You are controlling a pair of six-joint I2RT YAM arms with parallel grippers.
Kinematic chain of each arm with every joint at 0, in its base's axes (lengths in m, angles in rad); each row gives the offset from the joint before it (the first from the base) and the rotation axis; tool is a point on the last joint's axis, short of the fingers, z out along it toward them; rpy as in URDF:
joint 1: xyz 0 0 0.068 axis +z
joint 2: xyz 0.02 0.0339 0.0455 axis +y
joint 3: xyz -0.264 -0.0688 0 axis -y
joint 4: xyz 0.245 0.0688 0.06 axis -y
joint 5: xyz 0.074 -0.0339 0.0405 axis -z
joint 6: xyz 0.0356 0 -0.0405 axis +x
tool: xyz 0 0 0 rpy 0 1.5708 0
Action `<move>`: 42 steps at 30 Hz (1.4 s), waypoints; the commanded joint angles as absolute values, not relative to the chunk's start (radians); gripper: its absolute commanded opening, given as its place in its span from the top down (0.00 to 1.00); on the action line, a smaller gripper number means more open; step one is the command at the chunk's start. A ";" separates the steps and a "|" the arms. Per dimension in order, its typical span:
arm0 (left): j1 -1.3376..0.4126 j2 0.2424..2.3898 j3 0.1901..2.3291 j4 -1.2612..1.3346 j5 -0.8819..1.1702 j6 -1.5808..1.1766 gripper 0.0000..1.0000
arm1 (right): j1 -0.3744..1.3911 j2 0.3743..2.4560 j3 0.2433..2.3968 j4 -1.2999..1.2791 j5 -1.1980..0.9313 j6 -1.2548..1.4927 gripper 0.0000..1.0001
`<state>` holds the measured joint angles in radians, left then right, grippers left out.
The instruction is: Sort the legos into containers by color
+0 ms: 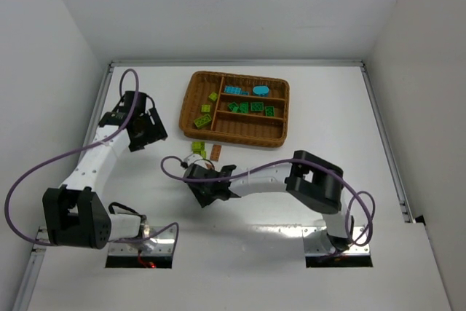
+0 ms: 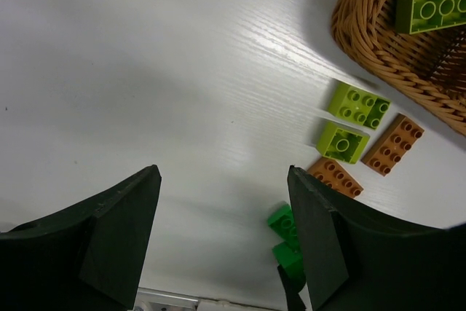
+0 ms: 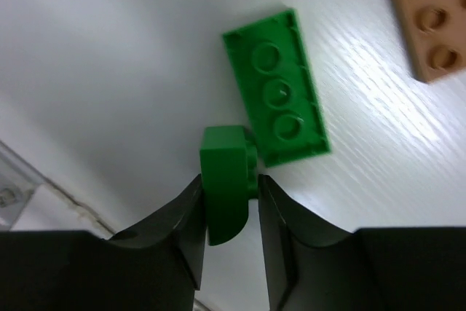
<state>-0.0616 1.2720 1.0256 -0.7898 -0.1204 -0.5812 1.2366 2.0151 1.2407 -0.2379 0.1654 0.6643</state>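
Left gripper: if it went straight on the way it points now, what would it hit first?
Most likely the bare table: nothing lies between the open fingers of the left gripper. The dark green legos sit just beside one finger, off that line, though depth is hard to judge.

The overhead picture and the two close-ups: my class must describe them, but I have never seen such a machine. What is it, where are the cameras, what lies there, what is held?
These are two robot arms bolted to a white table, each ending in a two-finger gripper. One camera looks down from above; the close-ups come from a camera on each wrist. A wicker tray holds sorted bricks. Loose on the table lie yellow-green bricks and brown-orange bricks. The left gripper is open and empty. The right gripper pinches a small dark green brick beside a larger dark green brick.
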 commanded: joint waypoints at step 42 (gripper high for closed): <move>-0.048 1.279 1.063 -0.785 -0.063 -0.540 0.23 | 0.578 2.252 2.019 -0.495 0.310 0.557 0.33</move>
<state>-0.0589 1.2793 1.0256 -0.7776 -0.0711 -0.5537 0.5793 2.2944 1.9633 -0.5030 0.2955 0.5568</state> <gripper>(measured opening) 0.768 0.659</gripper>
